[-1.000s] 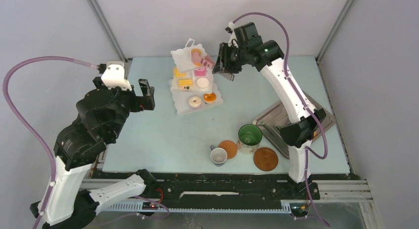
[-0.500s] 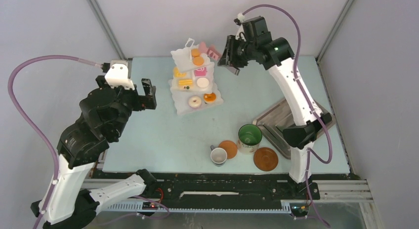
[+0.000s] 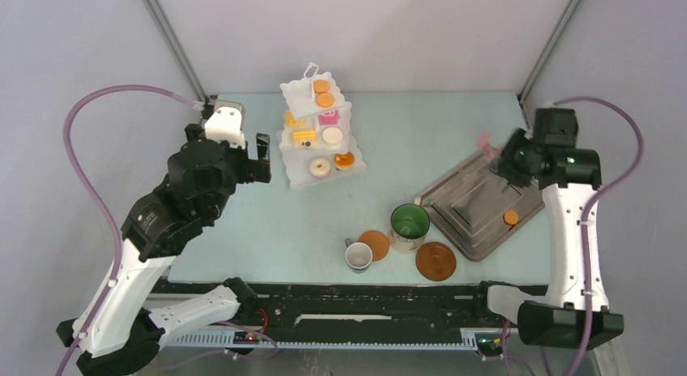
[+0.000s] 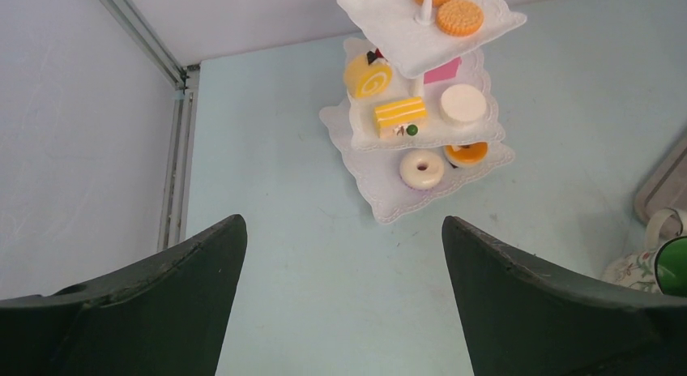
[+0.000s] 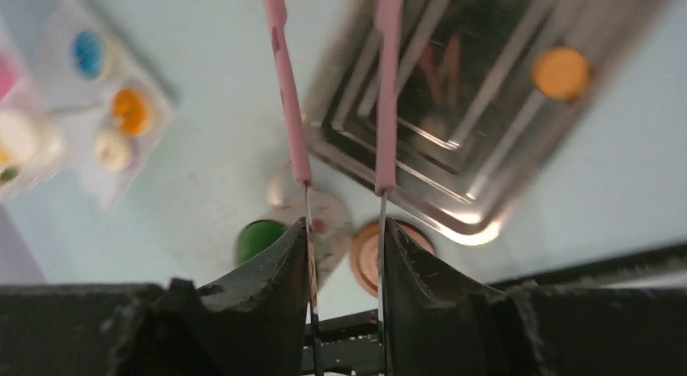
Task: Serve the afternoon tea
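The white three-tier stand (image 3: pixel 293 175) stands at the back centre with orange rounds, yellow wedges, a pink cake and a white doughnut on it; it also shows in the left wrist view (image 4: pixel 381 207). One orange round (image 3: pixel 510 217) lies on the grey tray (image 3: pixel 466 199). My right gripper (image 3: pixel 502 161) hovers over the tray, shut on thin pink tongs (image 5: pixel 387 84), whose open tips are empty. My left gripper (image 3: pixel 261 157) is open and empty, just left of the stand. The green-lined mug (image 3: pixel 409 224), white cup (image 3: pixel 358 255) and brown saucer (image 3: pixel 436 261) sit at the front.
A second brown disc (image 3: pixel 374 245) lies between the cup and the mug. The tray sits at an angle near the table's right edge. Grey walls and metal frame posts close off the back and sides.
My right arm swung from the stand's top tier to the right, over the tray, still holding the tongs. My left arm moved a little right, toward the stand.
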Action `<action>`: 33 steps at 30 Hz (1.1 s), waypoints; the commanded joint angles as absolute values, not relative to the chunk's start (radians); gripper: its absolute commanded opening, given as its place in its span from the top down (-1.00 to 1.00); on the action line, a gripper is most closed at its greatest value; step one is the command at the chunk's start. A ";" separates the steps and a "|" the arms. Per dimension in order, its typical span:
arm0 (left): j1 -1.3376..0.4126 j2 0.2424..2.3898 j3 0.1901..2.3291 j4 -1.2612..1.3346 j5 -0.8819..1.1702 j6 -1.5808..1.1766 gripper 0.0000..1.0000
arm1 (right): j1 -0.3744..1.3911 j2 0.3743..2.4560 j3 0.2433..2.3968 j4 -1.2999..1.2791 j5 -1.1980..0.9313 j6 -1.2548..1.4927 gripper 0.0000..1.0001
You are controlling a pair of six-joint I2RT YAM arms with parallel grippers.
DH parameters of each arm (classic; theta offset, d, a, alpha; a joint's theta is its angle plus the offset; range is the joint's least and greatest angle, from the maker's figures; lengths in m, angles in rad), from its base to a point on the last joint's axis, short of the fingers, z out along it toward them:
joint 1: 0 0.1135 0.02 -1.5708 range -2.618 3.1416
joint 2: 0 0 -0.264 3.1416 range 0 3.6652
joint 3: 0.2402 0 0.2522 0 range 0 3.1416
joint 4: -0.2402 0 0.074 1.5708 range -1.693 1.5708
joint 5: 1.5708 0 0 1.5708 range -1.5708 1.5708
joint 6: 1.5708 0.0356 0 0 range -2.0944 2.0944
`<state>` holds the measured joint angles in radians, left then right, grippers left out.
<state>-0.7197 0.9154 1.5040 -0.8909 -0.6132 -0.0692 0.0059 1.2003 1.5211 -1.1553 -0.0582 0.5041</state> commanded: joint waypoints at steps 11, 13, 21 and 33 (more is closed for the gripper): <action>-0.718 0.916 1.466 -0.820 -0.619 -0.012 -0.97 | -0.489 1.242 1.188 -1.250 -0.100 0.399 0.22; -0.717 0.913 1.462 -0.821 -0.620 -0.011 -0.97 | -0.494 1.262 1.174 -1.241 -0.105 0.386 0.21; -0.711 0.918 1.445 -0.807 -0.606 -0.015 -0.97 | -0.487 1.322 1.164 -1.209 -0.086 0.353 0.23; -0.704 0.919 1.448 -0.809 -0.605 -0.011 -0.97 | -0.466 1.383 1.158 -1.178 -0.044 0.348 0.24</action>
